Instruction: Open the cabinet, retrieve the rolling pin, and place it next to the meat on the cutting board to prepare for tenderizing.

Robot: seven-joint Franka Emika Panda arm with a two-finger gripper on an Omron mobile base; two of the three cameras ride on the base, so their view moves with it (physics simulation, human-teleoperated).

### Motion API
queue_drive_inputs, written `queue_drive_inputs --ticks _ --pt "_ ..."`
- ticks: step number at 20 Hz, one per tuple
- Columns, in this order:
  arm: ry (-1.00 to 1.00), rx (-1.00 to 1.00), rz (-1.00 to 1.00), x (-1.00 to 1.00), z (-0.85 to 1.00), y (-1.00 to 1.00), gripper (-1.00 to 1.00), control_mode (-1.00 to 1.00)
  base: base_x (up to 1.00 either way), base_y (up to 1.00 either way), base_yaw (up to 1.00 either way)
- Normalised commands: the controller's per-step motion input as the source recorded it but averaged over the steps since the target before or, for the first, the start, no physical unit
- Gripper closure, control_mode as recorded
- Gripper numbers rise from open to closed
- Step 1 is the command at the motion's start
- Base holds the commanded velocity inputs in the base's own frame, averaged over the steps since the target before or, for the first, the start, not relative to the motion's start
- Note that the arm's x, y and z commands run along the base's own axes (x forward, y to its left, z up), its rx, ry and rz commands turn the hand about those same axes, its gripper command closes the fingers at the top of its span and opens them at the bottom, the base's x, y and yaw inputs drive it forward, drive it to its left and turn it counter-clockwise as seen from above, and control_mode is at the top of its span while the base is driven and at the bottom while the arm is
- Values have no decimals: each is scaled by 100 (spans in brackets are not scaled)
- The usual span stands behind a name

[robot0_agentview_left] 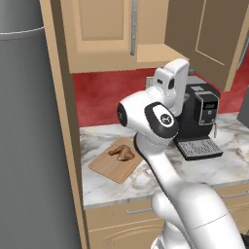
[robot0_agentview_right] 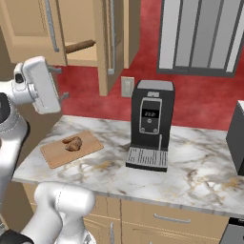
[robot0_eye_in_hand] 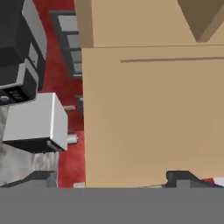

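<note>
The cabinet (robot0_agentview_right: pixel 81 28) hangs above the counter with its right door (robot0_agentview_right: pixel 112 43) swung open and its left door (robot0_agentview_left: pixel 99 29) closed. Inside, on the bottom shelf, lies the rolling pin (robot0_agentview_right: pixel 78 46), only partly seen. The cutting board (robot0_agentview_left: pixel 116 164) rests on the marble counter at the left with the meat (robot0_agentview_left: pixel 122 153) on it, also seen as meat (robot0_agentview_right: pixel 73 143) on the board (robot0_agentview_right: pixel 57 152). My gripper (robot0_agentview_right: pixel 61 83) is raised just below and left of the open cabinet, open and empty. In the hand view my gripper (robot0_eye_in_hand: pixel 111 179) faces a tan cabinet panel (robot0_eye_in_hand: pixel 148 113) at close range.
A black coffee machine (robot0_agentview_right: pixel 150 124) stands mid-counter, right of the board. A tall grey fridge (robot0_agentview_left: pixel 29 136) and a tan side panel close off the left. A dark appliance (robot0_agentview_right: pixel 236 140) sits at the counter's right end. Drawer fronts (robot0_agentview_right: pixel 162 217) run below the counter.
</note>
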Motion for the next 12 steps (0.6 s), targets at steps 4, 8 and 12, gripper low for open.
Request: queue_drive_inputs --ticks 4,8,12 --pt "-29 12 2 0 7 28 -100 -100 0 0 0" --pt "-34 14 1 0 5 43 -100 -100 0 0 0" --pt "-39 14 0 0 10 44 -100 -100 0 0 0"
